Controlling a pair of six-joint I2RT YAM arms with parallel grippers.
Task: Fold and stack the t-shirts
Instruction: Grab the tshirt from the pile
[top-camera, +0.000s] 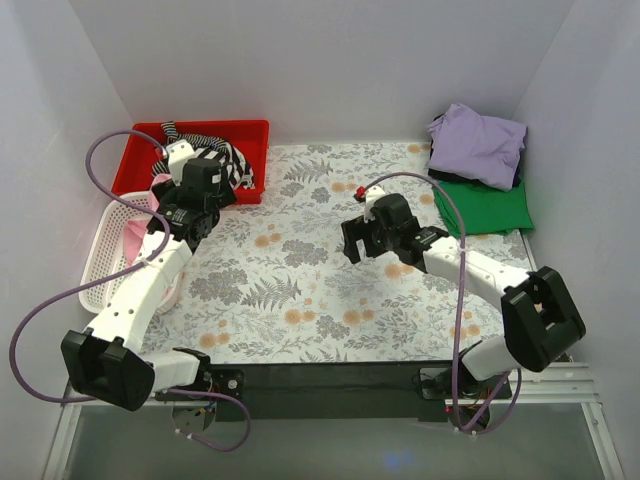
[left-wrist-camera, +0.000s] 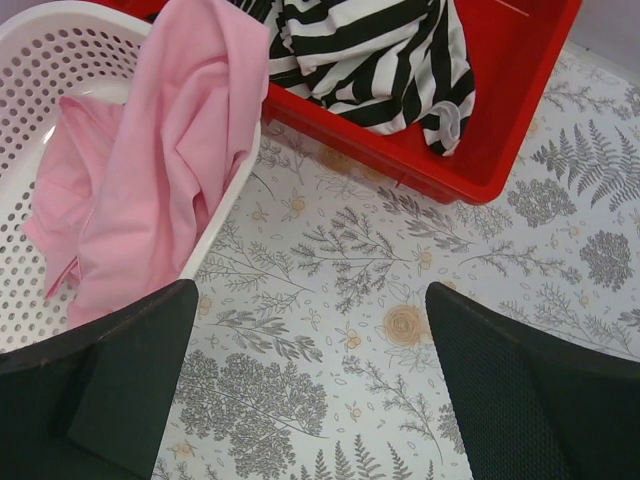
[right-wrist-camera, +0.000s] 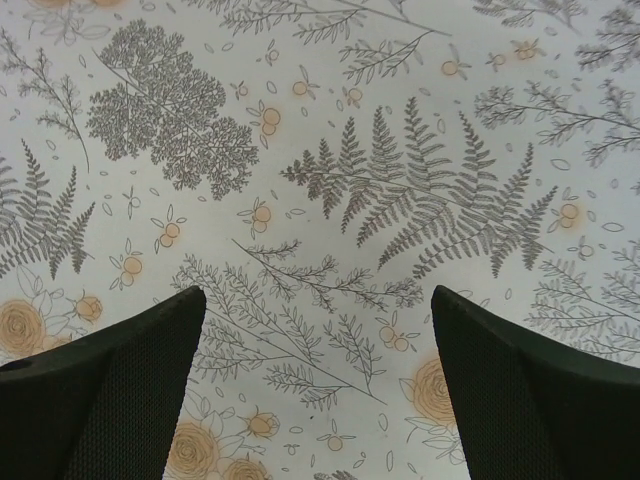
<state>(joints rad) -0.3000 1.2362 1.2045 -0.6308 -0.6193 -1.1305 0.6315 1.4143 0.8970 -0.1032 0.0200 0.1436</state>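
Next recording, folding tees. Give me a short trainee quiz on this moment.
1. Fill in: the fingers of the left gripper and the right gripper stand ____.
2. True or false: the lavender t-shirt lies partly on the green t-shirt.
3. Where is the pink t-shirt? A) draped in the white basket B) on the green t-shirt C) in the right gripper
Key: 1 open; 2 true; 3 A.

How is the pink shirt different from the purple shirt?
The pink shirt is in the white basket, draped over its rim; the purple shirt lies on the green shirt. Pink sits on the left side, purple in the far right corner. Both are plain, unpatterned.
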